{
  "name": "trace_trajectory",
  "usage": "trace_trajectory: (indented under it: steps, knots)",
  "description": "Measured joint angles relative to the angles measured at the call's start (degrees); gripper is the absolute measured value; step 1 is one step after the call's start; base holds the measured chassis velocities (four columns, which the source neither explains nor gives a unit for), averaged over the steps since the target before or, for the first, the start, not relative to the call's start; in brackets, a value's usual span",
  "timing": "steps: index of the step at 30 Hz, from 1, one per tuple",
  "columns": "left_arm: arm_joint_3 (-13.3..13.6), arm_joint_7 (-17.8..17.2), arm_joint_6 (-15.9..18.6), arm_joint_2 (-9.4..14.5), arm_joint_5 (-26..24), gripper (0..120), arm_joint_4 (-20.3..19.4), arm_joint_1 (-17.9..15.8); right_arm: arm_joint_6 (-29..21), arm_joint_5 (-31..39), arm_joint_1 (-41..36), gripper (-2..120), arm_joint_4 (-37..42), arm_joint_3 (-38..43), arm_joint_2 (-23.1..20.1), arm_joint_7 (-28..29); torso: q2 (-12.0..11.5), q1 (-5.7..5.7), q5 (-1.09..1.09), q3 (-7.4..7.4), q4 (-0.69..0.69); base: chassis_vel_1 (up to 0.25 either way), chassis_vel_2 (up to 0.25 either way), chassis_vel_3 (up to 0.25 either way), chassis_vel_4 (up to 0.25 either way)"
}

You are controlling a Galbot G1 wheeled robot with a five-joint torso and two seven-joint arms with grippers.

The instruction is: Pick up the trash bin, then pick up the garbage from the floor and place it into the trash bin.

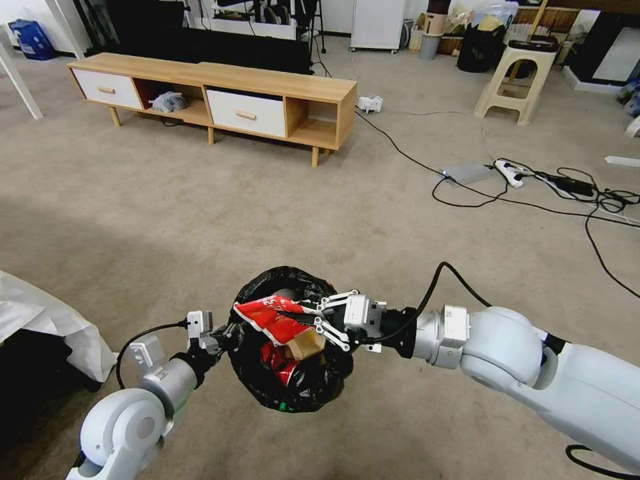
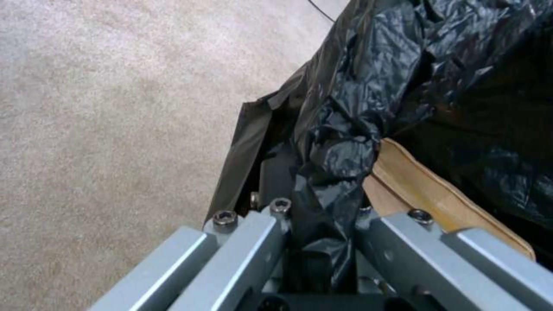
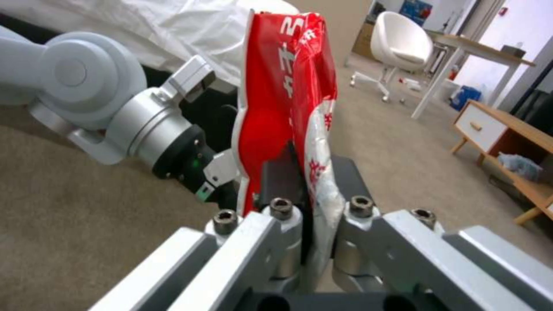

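The trash bin (image 1: 313, 390), lined with a crinkled black bag (image 2: 369, 99), hangs above the carpet with my left gripper (image 1: 223, 337) shut on its rim. In the left wrist view the bag is pinched between the fingers (image 2: 271, 172). Inside the bin lie a crushed red can (image 1: 280, 363) and a crumpled brown paper box (image 1: 305, 345), the box also seen as a tan piece (image 2: 421, 190). My right gripper (image 1: 310, 319) is shut on the red-white snack wrapper (image 1: 270, 317), holding it over the bin's opening. The wrapper (image 3: 285, 99) sticks out from between the right fingers.
A low wooden TV cabinet (image 1: 220, 93) stands far ahead. Cables and a power strip (image 1: 510, 173) trail over the carpet at the right. A beige stool (image 1: 517, 80) stands at the back right. White sheeting (image 1: 40, 313) lies at my left.
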Motion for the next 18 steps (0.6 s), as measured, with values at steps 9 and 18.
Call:
trace_trajectory:
  steps: [9,18]
  knots:
    - [-0.4,0.1,0.0,0.0,-0.3,1,-0.5,0.5,-0.1,-0.5,0.3,31,-1.0,-0.8,1.2,0.4,0.0,0.0,0.0,0.0,0.0,0.0,0.0,0.0,0.0]
    - [-1.7,0.3,0.0,0.7,-1.3,1,-0.9,1.0,-0.6,-1.4,0.5,64,-2.7,-1.9,3.0,1.4,0.0,0.0,0.0,0.0,0.0,0.0,0.0,0.0,0.0]
